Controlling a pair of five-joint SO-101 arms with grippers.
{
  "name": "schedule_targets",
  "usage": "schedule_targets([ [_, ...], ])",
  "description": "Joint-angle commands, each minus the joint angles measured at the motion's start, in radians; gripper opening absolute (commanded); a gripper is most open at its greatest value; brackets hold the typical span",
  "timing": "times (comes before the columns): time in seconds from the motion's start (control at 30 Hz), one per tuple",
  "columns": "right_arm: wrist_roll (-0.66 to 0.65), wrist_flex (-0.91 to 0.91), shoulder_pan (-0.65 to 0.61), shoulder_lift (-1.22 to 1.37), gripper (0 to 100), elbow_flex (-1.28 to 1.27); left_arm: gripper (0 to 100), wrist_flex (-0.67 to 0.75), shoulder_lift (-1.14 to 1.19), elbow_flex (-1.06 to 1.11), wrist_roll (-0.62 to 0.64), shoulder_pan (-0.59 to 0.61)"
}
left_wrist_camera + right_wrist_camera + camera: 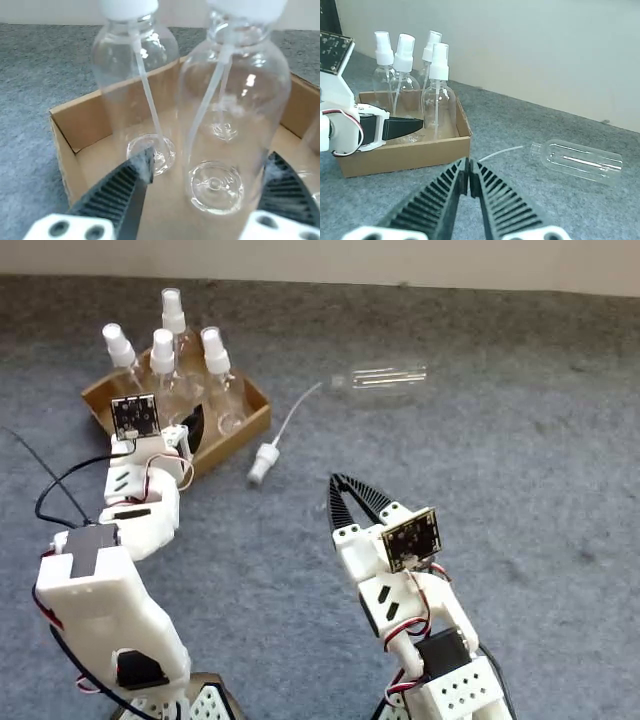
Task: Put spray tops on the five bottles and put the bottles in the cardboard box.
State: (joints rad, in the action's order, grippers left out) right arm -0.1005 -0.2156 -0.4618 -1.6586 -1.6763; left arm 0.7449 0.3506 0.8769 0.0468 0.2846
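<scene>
Several clear bottles with white spray tops (pixel 163 352) stand upright in the cardboard box (pixel 252 423) at the back left. My left gripper (pixel 188 436) is inside the box, open, its fingers (pixel 131 184) on either side of one bottle (pixel 235 110). A bare bottle (pixel 385 379) lies on its side at the back middle. A loose spray top (pixel 263 465) with a long thin tube lies between it and the box. My right gripper (pixel 350 502) is shut and empty, raised over the carpet, pointing toward the loose top. In the right wrist view the lying bottle (pixel 580 160) is beyond the shut gripper (pixel 469 174).
Grey carpet (pixel 520 500) covers the whole table. The box's near wall (pixel 405 155) faces the right arm, with the left gripper (pixel 395 128) reaching over it. A pale wall runs along the far edge.
</scene>
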Motion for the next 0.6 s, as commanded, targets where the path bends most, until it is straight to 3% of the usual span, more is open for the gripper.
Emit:
schedule_targets([
  [0.0, -0.006, -0.01, 0.008, -0.005, 0.4, -0.176, 29, 0.034, -0.048, 0.054, 0.006, 0.01],
  [0.17, -0.006, -0.01, 0.008, -0.005, 0.4, -0.176, 29, 0.057, -0.189, 0.156, 0.005, -0.002],
  [0.57, -0.006, -0.01, 0.013, -0.005, 0.4, -0.176, 29, -0.103, -0.532, 0.386, 0.005, -0.007],
])
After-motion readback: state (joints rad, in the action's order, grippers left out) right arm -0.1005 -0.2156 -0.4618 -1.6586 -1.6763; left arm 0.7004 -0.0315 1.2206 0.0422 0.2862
